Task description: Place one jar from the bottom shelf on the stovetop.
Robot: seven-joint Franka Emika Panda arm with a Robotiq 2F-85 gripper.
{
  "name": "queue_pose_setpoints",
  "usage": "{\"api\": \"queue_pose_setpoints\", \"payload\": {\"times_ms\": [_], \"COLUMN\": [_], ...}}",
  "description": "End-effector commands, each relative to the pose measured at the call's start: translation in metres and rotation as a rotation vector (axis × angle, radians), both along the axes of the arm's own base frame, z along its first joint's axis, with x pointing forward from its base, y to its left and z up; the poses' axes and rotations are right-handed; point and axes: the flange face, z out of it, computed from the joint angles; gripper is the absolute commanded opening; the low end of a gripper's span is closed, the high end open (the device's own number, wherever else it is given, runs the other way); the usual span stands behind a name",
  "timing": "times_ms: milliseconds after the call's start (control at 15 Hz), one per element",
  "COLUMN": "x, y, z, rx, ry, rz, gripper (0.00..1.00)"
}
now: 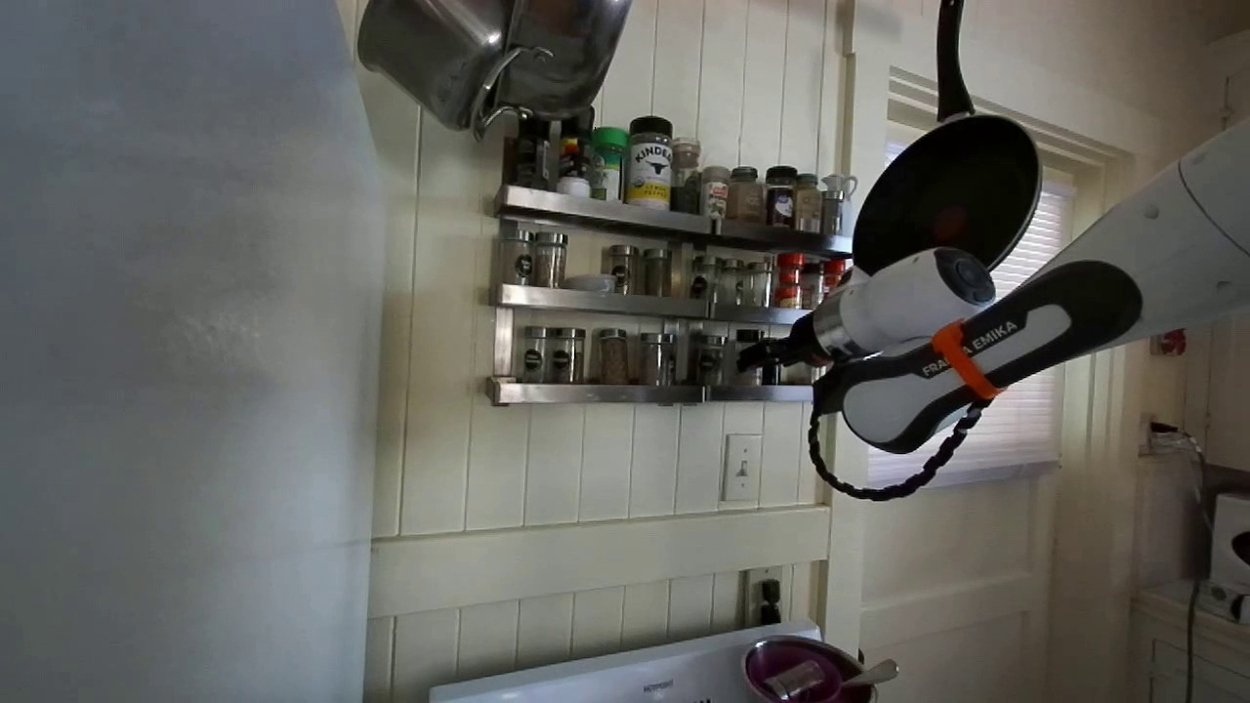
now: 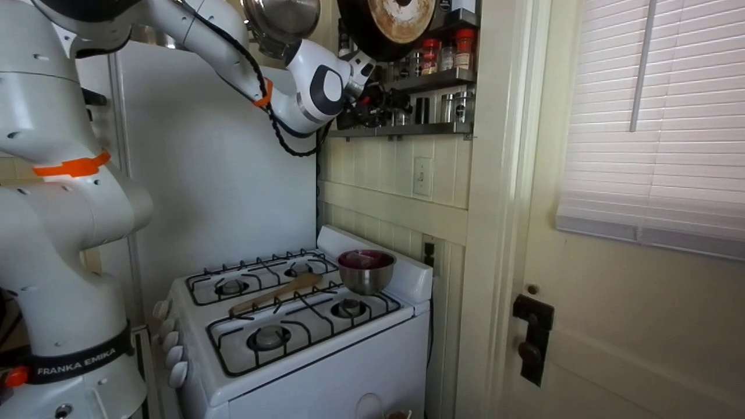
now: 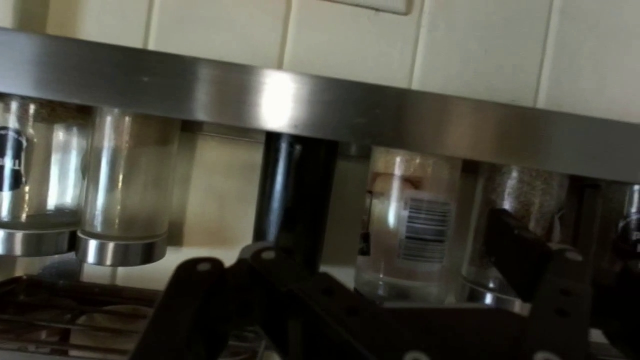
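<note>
The bottom shelf (image 1: 596,392) is the lowest silver ledge on the wall, and it also shows in another exterior view (image 2: 401,130). It holds several small jars (image 1: 613,356). The wrist view is upside down, with the shelf rail (image 3: 320,105) above the jars. My gripper (image 1: 762,356) is at the shelf's right part. In the wrist view my gripper (image 3: 405,250) is open. A clear jar with a barcode (image 3: 425,220) shows between its fingers. Whether they touch it cannot be told. A black jar (image 3: 297,200) is beside it. The stovetop (image 2: 195,326) is below, left of the shelf.
Two upper shelves (image 1: 605,299) with jars are above. A frying pan (image 1: 952,195) hangs close to the arm. Steel pots (image 1: 439,59) hang at upper left. A metal bowl (image 2: 366,280) and a wooden spoon (image 2: 302,282) lie on the stove. A large grey panel (image 2: 221,145) stands behind.
</note>
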Motion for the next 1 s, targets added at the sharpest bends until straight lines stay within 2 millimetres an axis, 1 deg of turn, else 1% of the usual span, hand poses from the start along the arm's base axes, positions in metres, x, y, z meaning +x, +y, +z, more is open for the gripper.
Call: {"api": "queue_pose_setpoints", "payload": {"times_ms": [0, 67, 333, 400, 467, 533, 667, 800, 933], "x": [0.0082, 0.0088, 0.0101, 0.0105, 0.0107, 0.0107, 0.0106, 0.0101, 0.0089], "y": [0.0021, 0.0023, 0.0028, 0.0023, 0.002, 0.0017, 0.0013, 0.0017, 0.0022], "z": [-0.0011, -0.0017, -0.0034, -0.0041, -0.0052, -0.0056, -0.0067, -0.0075, -0.0077], "rx": [-0.014, -0.013, -0.011, -0.009, -0.005, -0.004, -0.001, -0.002, -0.006], "ry": [0.027, 0.028, 0.03, 0.031, 0.033, 0.033, 0.034, 0.034, 0.032], "rz": [0.011, 0.013, 0.019, 0.019, 0.018, 0.017, 0.017, 0.017, 0.018], "gripper": [0.87, 0.88, 0.82, 0.75, 0.57, 0.55, 0.37, 0.22, 0.2]}}
